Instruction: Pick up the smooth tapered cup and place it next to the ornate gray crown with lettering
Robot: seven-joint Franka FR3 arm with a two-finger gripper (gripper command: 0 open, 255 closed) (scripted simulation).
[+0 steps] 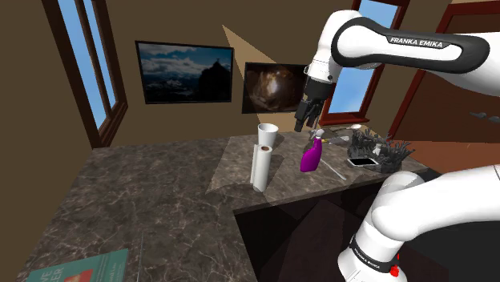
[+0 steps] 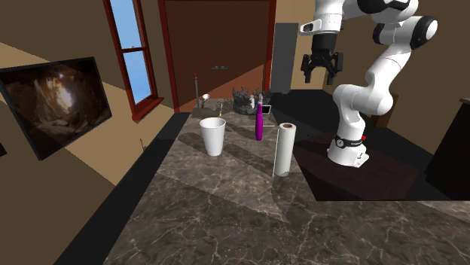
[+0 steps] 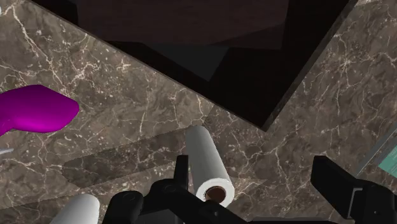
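The smooth white tapered cup [image 1: 267, 134] [image 2: 213, 136] stands upright on the dark marble counter [image 1: 144, 200]. Its lower end shows beside my fingers in the wrist view. The spiky grey crown [image 1: 377, 148] [image 2: 246, 102] sits at the counter's far end, near the door. My black gripper [image 1: 304, 121] [image 2: 319, 74] [image 3: 257, 184] hangs open and empty, high above the counter, between the cup and the crown. Its fingers [image 3: 337, 181] stand wide apart.
A white paper-towel roll [image 1: 260, 168] [image 2: 284, 149] [image 3: 207, 162] stands upright close to the cup. A purple spray bottle [image 1: 312, 154] [image 2: 259, 123] [image 3: 35, 109] stands between cup and crown. A phone [image 1: 363, 162] lies by the crown. A teal sheet [image 1: 80, 268] lies at the counter's near corner.
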